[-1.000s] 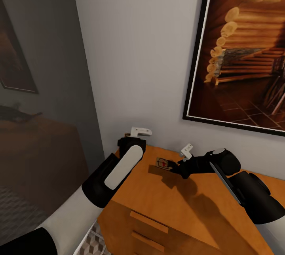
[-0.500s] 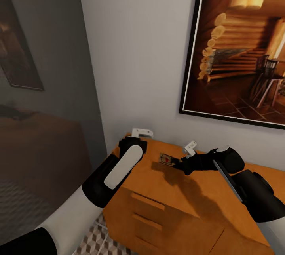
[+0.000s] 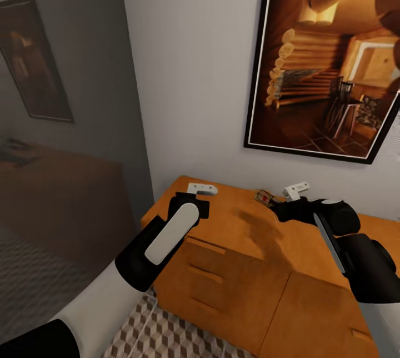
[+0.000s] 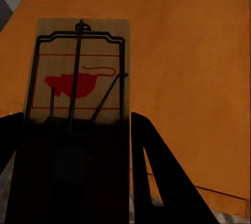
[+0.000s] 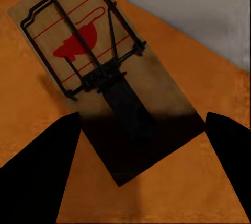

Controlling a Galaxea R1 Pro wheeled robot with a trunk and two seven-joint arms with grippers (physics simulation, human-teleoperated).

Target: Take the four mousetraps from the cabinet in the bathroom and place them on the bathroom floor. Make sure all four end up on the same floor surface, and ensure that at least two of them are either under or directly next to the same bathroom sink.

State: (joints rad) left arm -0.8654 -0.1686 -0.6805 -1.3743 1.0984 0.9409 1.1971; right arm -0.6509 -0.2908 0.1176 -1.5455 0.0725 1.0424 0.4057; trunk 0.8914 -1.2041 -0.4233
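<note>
Early days on this one, I'd say. Left gripper [image 4: 73, 145] is clamped on a mousetrap [image 4: 78, 78], the board pinched between its dark fingers above the orange cabinet [image 3: 233, 269] top, around centre-left of the head view. Right gripper [image 5: 141, 145] has its fingers spread wide either side of a second mousetrap [image 5: 99, 72], centre-right in the head view near the wall; it's held between them, lifted above the wood. Cube-pattern floor [image 3: 166, 336] shows at bottom left with no traps on it. So nothing's placed yet.
</note>
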